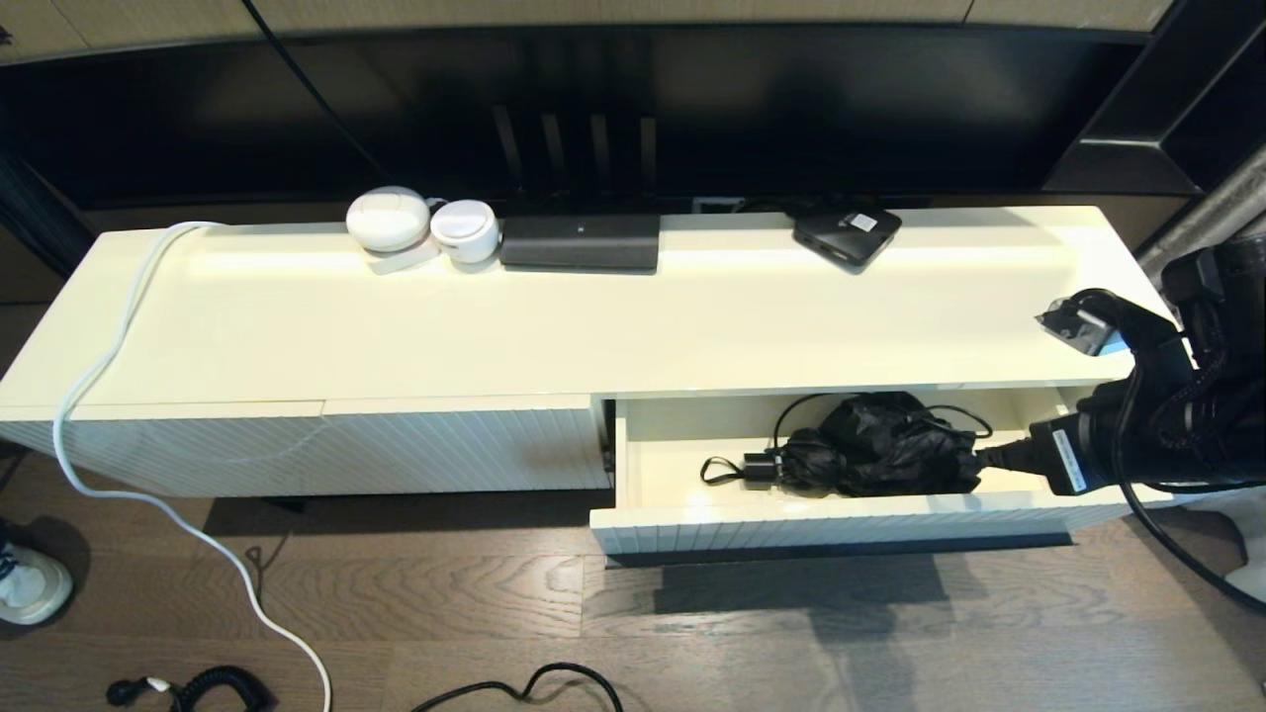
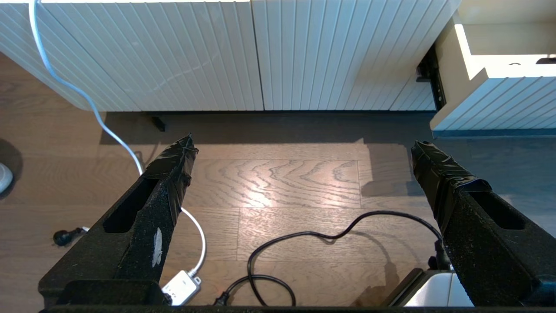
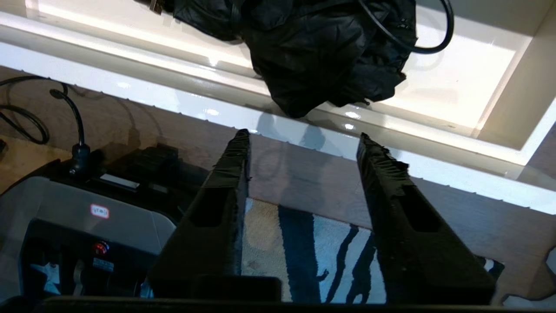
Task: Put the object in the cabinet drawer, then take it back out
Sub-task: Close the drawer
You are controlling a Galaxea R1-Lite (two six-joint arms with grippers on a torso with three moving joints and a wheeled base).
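The cabinet drawer [image 1: 821, 522] stands pulled open at the right of the white cabinet; its cream inside [image 3: 456, 82] shows. The object, a crumpled black folded umbrella with a strap [image 1: 870, 445] [image 3: 321, 52], lies in the drawer. My right gripper [image 1: 994, 457] [image 3: 302, 134] is at the drawer's right end, open, with nothing between its fingers. In the right wrist view its tips sit over the drawer's front rim, just short of the umbrella. My left gripper [image 2: 302, 145] hangs open and empty over the wooden floor in front of the cabinet's closed ribbed front [image 2: 260, 52].
On the cabinet top [image 1: 633, 326] at the back stand two white round devices [image 1: 420, 225], a flat black box [image 1: 580, 242] and a small black box [image 1: 847, 232]. A white cable [image 1: 99, 396] trails off the left end. A black cord [image 2: 304, 239] lies on the floor.
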